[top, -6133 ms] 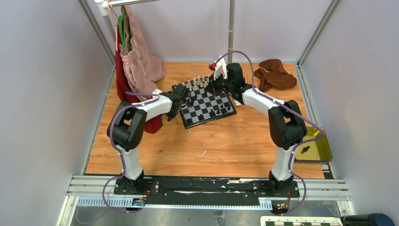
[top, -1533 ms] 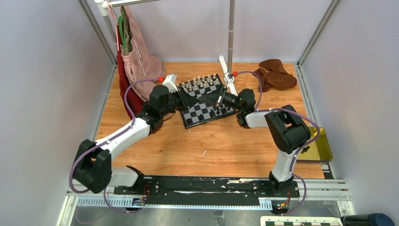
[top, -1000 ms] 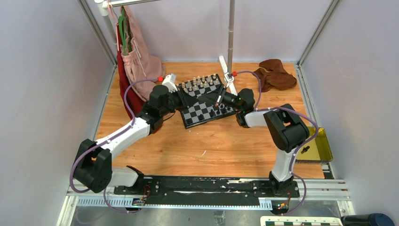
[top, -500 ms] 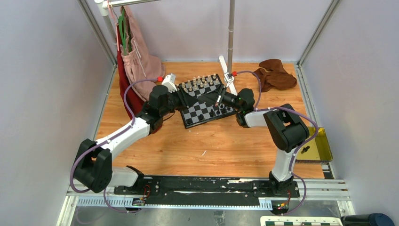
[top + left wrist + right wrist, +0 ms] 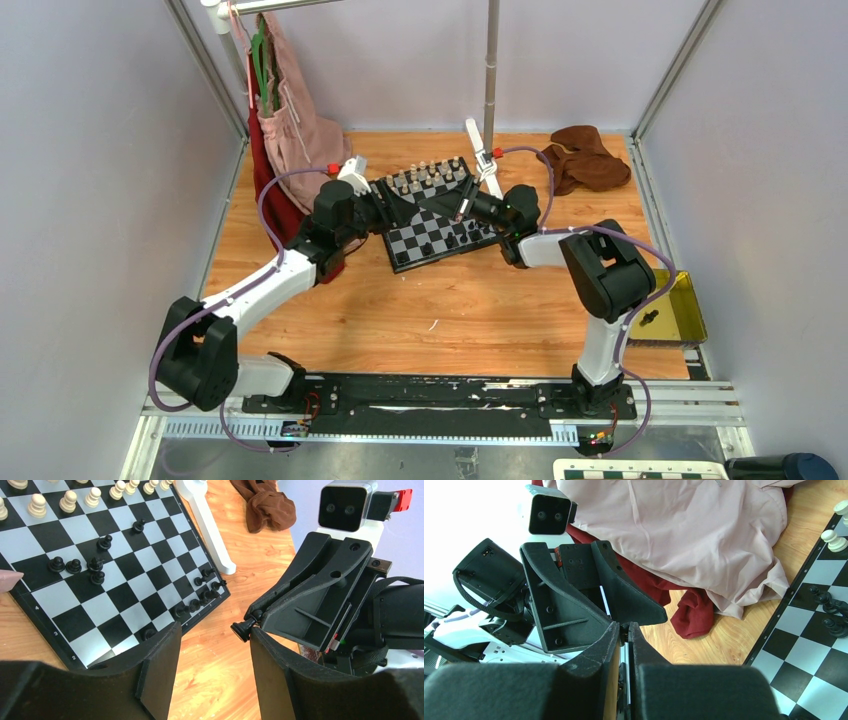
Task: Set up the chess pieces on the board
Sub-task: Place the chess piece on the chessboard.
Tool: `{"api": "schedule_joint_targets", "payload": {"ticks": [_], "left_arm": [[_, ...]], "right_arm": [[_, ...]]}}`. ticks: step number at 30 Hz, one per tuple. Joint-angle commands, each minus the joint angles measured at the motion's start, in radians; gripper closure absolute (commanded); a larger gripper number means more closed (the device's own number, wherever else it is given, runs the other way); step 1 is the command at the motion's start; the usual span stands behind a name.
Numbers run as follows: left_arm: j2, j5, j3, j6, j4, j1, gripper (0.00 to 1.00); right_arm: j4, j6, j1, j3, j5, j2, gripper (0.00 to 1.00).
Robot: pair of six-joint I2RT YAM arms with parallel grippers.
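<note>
Lying askew in the upper middle of the top view, the board (image 5: pixel 425 228) is black-and-white checkered with a thin black border. Cream pieces (image 5: pixel 67 501) line its top rows, while black pieces (image 5: pixel 95 565) stand scattered mid-board and bunched along one edge. The left gripper (image 5: pixel 214 630) has its fingers apart and empty. The right gripper (image 5: pixel 252 620) is clamped on a small black piece (image 5: pixel 243 628), held up above the board.
</note>
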Motion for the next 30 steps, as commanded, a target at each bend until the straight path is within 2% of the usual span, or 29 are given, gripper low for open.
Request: {"api": "schedule_joint_targets", "payload": {"ticks": [1, 11, 22, 27, 30], "left_arm": [[-0.023, 0.050, -0.009, 0.009, 0.026, 0.000, 0.41], [-0.024, 0.085, -0.017, 0.023, 0.026, 0.007, 0.47], [-0.046, 0.085, -0.024, 0.039, 0.009, 0.014, 0.48], [-0.095, 0.041, -0.054, 0.049, -0.014, 0.031, 0.47], [-0.125, -0.008, -0.064, 0.061, -0.057, 0.045, 0.47]], "right_arm": [[-0.010, -0.021, 0.028, 0.036, -0.002, 0.025, 1.00], [-0.042, -0.037, 0.024, 0.084, 0.008, 0.053, 1.00], [-0.089, -0.066, -0.004, 0.126, 0.002, 0.063, 1.00], [-0.270, -0.176, -0.036, 0.181, -0.040, 0.040, 1.00], [-0.521, -0.383, -0.045, 0.233, -0.050, 0.007, 1.00]]}}
